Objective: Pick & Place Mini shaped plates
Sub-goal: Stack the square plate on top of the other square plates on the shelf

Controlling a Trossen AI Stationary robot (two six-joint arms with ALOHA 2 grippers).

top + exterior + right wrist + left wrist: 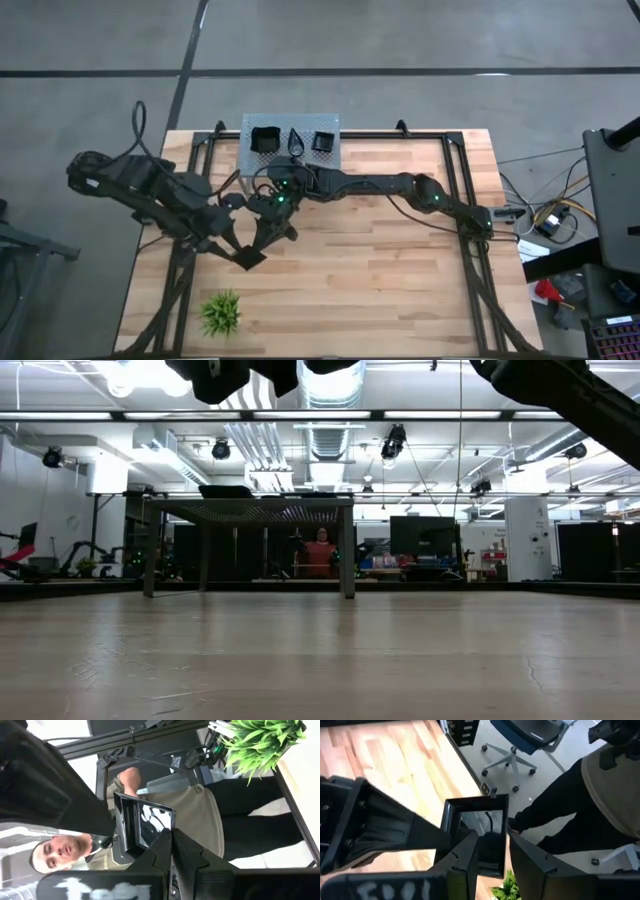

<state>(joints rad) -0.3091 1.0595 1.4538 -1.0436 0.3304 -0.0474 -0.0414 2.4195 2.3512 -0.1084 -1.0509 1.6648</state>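
Note:
A black square mini plate [247, 259] hangs in the air over the table's near left part, between both grippers. My right gripper [261, 245] reaches it from the far side and is shut on it. My left gripper [237, 250] comes from the left and is open. One of its fingers [466, 854] stands over the plate's hollow [487, 837] and the other [530, 857] stands outside its rim. Three more black plates, two square [264, 139] and one teardrop [296, 142], lie on a grey perforated stand [290, 123] at the far edge. My right gripper pinches the plate's raised rim at one corner [166, 831] between its two nearly closed fingers. The plate is lifted clear of the table and stands tilted beyond the fingertips. My left gripper's fingers straddle the opposite rim [504, 840]; I cannot tell whether they touch it.
A small spiky green plant [221, 313] stands near the table's near left corner. A person in a tan top [165, 810] stands just past the near edge, and an office chair [530, 740] stands on the floor. Bare wood [400, 270] lies to the right.

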